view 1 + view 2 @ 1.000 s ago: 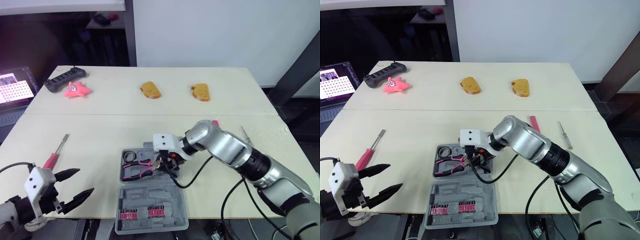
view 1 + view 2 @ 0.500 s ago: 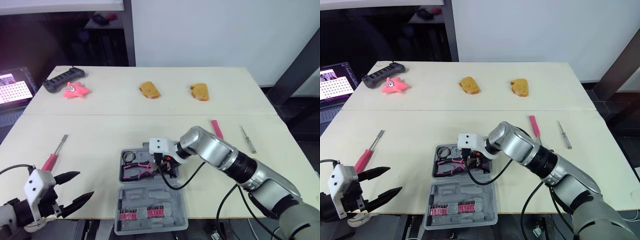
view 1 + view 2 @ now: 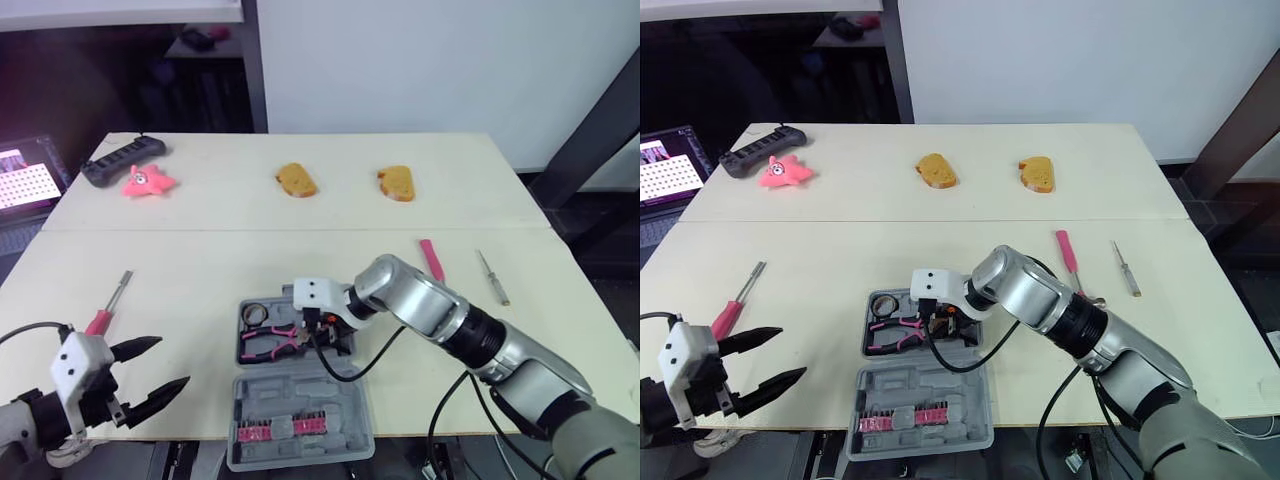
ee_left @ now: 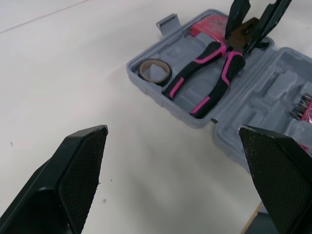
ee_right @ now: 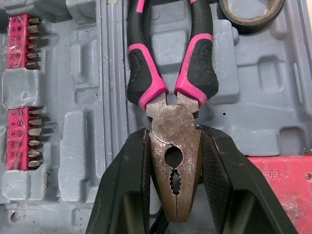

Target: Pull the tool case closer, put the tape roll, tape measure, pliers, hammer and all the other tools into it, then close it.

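On the table [image 3: 200, 260], the open tool case [image 3: 300, 392] sits close to me. My right gripper [image 5: 173, 146] pinches the metal head of the pliers [image 5: 197, 68]. They lie in their slot beside the tape roll [image 4: 144, 76]. I should let go slowly and lift straight up, so they don't pop out. My left gripper [image 3: 172, 362] is spread wide and holds nothing.

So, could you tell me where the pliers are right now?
In the right wrist view, the pliers lie in the open tool case beside the tape roll, their head clamped in the right gripper.
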Motion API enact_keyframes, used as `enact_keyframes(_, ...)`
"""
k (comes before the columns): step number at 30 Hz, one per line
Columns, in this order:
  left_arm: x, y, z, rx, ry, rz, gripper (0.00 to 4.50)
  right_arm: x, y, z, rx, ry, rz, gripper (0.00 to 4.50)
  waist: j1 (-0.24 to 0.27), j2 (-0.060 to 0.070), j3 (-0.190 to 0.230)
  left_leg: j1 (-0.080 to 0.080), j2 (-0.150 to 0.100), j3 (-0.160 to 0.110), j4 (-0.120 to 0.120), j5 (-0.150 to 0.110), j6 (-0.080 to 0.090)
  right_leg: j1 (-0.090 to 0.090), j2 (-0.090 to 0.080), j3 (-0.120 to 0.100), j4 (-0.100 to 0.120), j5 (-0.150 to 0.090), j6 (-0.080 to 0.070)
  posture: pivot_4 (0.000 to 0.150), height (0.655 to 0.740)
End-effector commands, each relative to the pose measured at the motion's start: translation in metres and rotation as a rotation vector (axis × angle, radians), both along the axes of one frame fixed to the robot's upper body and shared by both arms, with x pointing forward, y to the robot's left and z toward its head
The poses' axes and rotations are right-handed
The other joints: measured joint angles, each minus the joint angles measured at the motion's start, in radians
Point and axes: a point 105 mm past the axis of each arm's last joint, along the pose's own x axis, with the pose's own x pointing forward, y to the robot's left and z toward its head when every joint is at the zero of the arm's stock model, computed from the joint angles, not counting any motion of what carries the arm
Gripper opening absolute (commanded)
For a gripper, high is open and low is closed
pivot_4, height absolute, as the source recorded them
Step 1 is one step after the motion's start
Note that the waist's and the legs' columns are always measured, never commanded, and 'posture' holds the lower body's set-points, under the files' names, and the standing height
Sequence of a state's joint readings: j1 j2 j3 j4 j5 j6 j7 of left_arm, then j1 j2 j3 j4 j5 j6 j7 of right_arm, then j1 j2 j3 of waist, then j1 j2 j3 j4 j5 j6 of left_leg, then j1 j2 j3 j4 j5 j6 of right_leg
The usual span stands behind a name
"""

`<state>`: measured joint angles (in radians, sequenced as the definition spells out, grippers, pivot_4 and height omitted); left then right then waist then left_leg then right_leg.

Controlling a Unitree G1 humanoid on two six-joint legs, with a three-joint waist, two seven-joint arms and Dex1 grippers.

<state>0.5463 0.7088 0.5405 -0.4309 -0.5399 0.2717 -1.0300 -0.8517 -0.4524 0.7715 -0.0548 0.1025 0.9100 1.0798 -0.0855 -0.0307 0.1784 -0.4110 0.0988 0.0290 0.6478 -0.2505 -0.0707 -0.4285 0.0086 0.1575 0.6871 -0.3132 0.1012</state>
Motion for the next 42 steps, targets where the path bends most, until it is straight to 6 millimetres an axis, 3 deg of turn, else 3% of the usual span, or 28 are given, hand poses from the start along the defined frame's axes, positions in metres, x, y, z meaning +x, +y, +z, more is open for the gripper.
enact_keyframes(1,0.001,-0.003,0.003,-0.001,-0.009,-0.016,4.5,0.0,0.006,0.01,0.032,-0.022,0.022,2.0,-0.008,0.0,0.0,0.0,0.0,0.0,0.0,0.0,0.0,0.0,0.0,0.0,0.0,0.0,0.0,0.15,0.7129)
enact_keyframes(6,0.004,-0.004,0.004,-0.007,-0.007,-0.025,4.5,-0.002,0.006,0.023,0.068,-0.018,0.032,4.33,-0.012,0.0,0.0,0.0,0.0,0.0,0.0,0.0,0.0,0.0,0.0,0.0,0.0,0.0,0.0,0.15,0.7129)
enact_keyframes(9,0.007,-0.009,0.009,-0.065,-0.016,-0.027,4.5,-0.008,0.007,0.046,0.173,0.017,0.06,4.33,-0.012,0.0,0.0,0.0,0.0,0.0,0.0,0.0,0.0,0.0,0.0,0.0,0.0,0.0,0.0,0.15,0.7129)
enact_keyframes(12,0.006,-0.013,0.009,-0.085,-0.001,-0.047,4.5,-0.008,0.012,0.061,0.323,-0.053,0.104,4.33,-0.012,0.0,0.0,0.0,0.0,-0.001,0.0,0.0,0.0,0.0,0.0,0.0,0.0,0.0,0.001,0.15,0.7129)
enact_keyframes(15,0.005,-0.015,0.007,-0.087,0.016,-0.06,4.5,-0.008,0.016,0.065,0.455,-0.109,0.09,4.33,-0.013,-0.001,-0.001,0.0,0.0,-0.001,-0.001,0.0,0.0,0.001,0.0,-0.001,0.0,0.0,0.001,0.15,0.7129)
enact_keyframes(18,0.004,-0.016,0.006,-0.086,0.023,-0.068,4.5,-0.014,0.014,0.053,0.453,-0.125,0.116,4.33,-0.013,-0.001,0.0,0.0,0.0,-0.001,-0.001,0.0,0.0,0.001,0.0,-0.001,0.0,0.0,0.001,0.15,0.7129)
enact_keyframes(21,0.004,-0.016,0.006,-0.081,0.029,-0.075,4.5,-0.021,0.014,0.036,0.42,0.036,0.092,3.39,-0.014,-0.001,0.0,0.0,0.0,-0.001,0.0,0.0,0.0,0.001,0.0,-0.001,0.0,0.0,0.001,0.15,0.7129)
enact_keyframes(23,0.004,-0.015,0.005,-0.066,0.035,-0.081,4.5,-0.02,0.015,0.033,0.441,0.049,0.08,2.5,-0.014,-0.001,0.0,0.0,0.0,-0.001,0.0,0.0,0.0,0.001,0.0,-0.001,0.0,0.0,0.0,0.15,0.7129)
enact_keyframes(27,0.007,-0.022,0.007,-0.049,0.045,-0.119,4.5,-0.016,0.015,0.001,0.42,0.094,0.03,0.39,-0.014,-0.001,0.0,0.0,0.0,-0.001,0.0,0.0,0.0,0.002,0.0,-0.001,0.0,0.0,0.001,0.15,0.7129)
enact_keyframes(28,0.007,-0.022,0.008,-0.048,0.045,-0.121,4.5,-0.016,0.016,-0.002,0.422,0.101,0.028,0.09,-0.013,-0.001,0.0,0.0,0.0,-0.001,0.0,0.0,0.0,0.002,0.0,-0.001,0.0,0.0,0.0,0.15,0.7129)
enact_keyframes(36,0.012,-0.026,0.015,-0.028,0.043,-0.134,4.5,-0.007,0.009,-0.041,0.329,0.104,-0.02,0.09,-0.015,-0.001,0.0,0.0,0.0,-0.001,0.0,0.0,0.0,0.001,0.0,-0.001,0.0,0.0,0.001,0.15,0.7129)
enact_keyframes(42,0.013,-0.029,0.017,-0.013,0.05,-0.145,4.5,-0.01,-0.007,-0.085,0.155,0.134,-0.041,0.09,-0.021,-0.002,-0.003,0.005,0.0,-0.002,-0.001,0.0,0.0,0.006,0.002,-0.001,0.0,0.0,0.0,0.15,0.7129)
